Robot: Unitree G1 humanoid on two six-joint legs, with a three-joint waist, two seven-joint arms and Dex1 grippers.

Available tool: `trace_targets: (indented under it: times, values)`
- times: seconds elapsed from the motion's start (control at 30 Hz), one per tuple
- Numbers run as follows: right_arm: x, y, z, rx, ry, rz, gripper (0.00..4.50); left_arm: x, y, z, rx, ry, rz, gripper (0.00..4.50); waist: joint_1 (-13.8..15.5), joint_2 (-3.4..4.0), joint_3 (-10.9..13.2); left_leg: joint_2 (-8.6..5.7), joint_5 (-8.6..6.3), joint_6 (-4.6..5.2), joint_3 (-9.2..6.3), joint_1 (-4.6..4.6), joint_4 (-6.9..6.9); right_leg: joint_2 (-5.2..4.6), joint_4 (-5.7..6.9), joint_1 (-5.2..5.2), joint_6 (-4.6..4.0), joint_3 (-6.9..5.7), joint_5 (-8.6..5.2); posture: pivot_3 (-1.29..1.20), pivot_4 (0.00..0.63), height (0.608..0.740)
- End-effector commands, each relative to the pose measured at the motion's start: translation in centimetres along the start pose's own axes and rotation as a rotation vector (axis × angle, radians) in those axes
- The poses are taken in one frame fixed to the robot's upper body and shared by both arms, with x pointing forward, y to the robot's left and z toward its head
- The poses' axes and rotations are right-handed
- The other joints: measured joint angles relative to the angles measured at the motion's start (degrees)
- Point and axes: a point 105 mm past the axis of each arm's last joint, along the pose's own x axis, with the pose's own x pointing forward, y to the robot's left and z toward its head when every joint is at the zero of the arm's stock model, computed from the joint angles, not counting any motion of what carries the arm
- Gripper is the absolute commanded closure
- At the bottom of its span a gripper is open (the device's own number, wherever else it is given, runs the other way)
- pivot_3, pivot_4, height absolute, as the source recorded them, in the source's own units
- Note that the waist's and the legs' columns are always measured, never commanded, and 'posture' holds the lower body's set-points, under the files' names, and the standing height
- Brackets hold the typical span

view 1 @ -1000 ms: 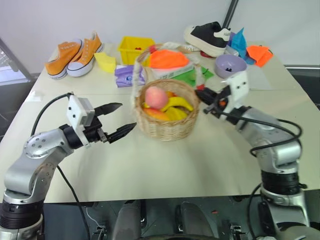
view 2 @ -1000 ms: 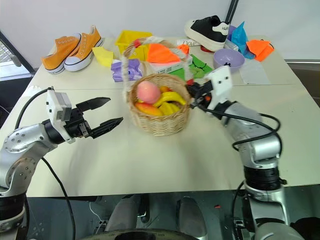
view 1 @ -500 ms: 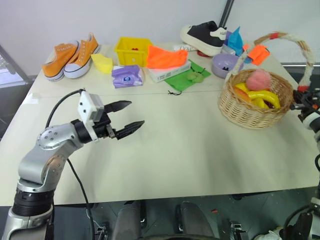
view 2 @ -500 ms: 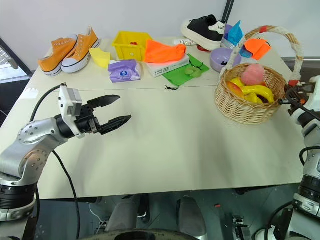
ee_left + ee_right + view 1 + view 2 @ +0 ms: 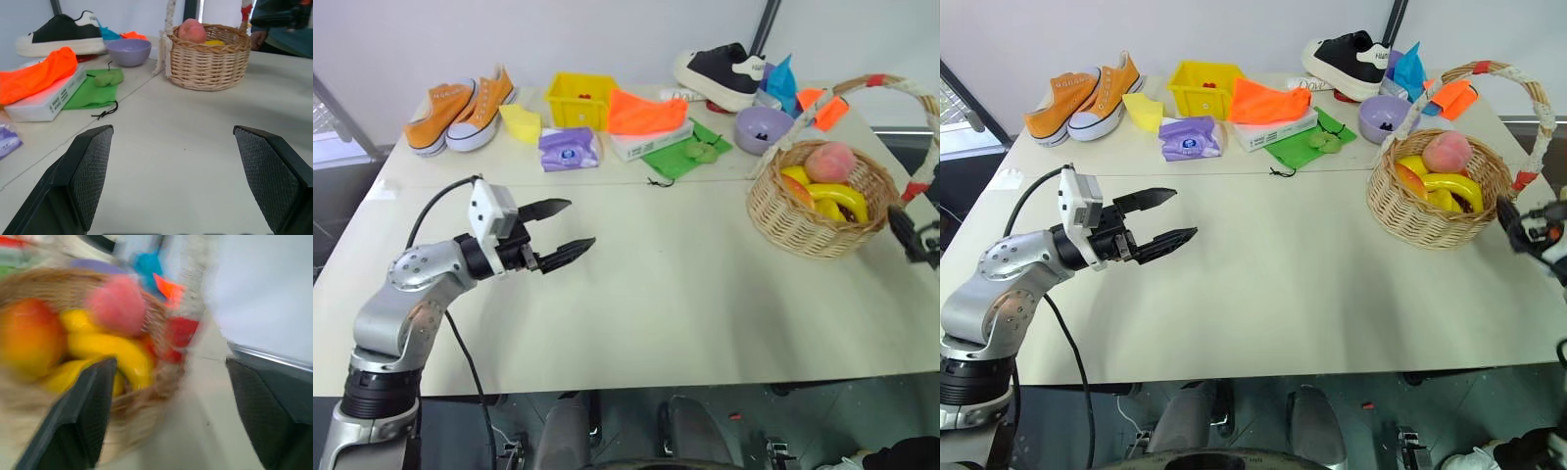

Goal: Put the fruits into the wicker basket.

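The wicker basket [image 5: 813, 217] stands at the table's right side, its tall handle [image 5: 1516, 80] wrapped in white and red tape. Inside lie a pink peach [image 5: 832, 160], a yellow banana [image 5: 839, 196] and an orange-red mango [image 5: 797, 190]. My right gripper [image 5: 1520, 221] is just right of the basket, open, with nothing between its fingers; the right wrist view shows the fruits [image 5: 115, 303] ahead of it. My left gripper [image 5: 574, 226] hovers open and empty over the left half of the table, pointing toward the basket [image 5: 208, 63].
Along the far edge are orange sneakers [image 5: 460, 103], a yellow bin [image 5: 579, 98], a purple pack [image 5: 570, 149], an orange cloth on a white box [image 5: 646, 116], a green cloth [image 5: 680, 160], a purple bowl [image 5: 764, 127] and a black shoe [image 5: 720, 70]. Bare table [image 5: 685, 294] lies between my left gripper and the basket.
My right gripper carried the basket by its handle from the table's middle to the right side, then opened and drew back off the handle. The left gripper has stayed put.
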Motion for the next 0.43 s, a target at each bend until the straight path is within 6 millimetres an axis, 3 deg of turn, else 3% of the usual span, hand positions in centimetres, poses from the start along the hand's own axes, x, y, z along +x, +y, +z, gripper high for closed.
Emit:
trace_targets:
  times: [0.03,0.13,0.23,0.33,0.43]
  values:
    - [-0.7,4.4,2.7,-0.016,-0.084,0.232,0.81,-0.5,0.9,-0.5,0.002,-0.005,0.066,0.26,-0.42,0.03,-0.01,0.00,-0.01,0.00,0.03,0.03,0.00,-0.02,0.00,0.00,0.00,0.01,0.00,0.00,0.150,0.733]
    - [-0.2,9.4,2.9,0.040,-0.098,0.417,0.81,-1.3,1.9,-2.3,0.007,0.052,0.161,0.26,-0.60,-0.02,-0.02,0.10,-0.01,0.00,0.02,0.11,0.00,-0.09,0.00,0.06,-0.02,0.03,0.01,0.00,0.150,0.733]
    - [1.4,12.9,2.4,0.072,-0.113,0.480,0.81,-2.4,3.0,-3.6,-0.008,0.075,0.271,0.26,-0.31,-0.06,-0.03,0.15,-0.02,-0.02,0.00,0.14,-0.02,-0.08,0.00,0.07,-0.05,0.06,0.01,0.00,0.150,0.733]
    - [3.1,15.1,1.3,0.117,-0.112,0.506,0.81,-3.8,3.1,-5.4,-0.024,0.115,0.345,0.26,-0.15,-0.08,-0.03,0.11,-0.02,-0.01,0.01,0.08,0.02,-0.18,-0.01,0.02,-0.06,0.05,0.00,0.00,0.150,0.733]
    - [4.1,16.0,1.0,0.137,-0.130,0.522,0.81,-4.7,2.8,-6.0,-0.036,0.117,0.375,0.26,0.09,-0.08,-0.03,0.01,-0.02,0.00,-0.01,-0.04,0.03,-0.28,-0.03,-0.06,-0.06,0.01,0.00,0.00,0.150,0.733]
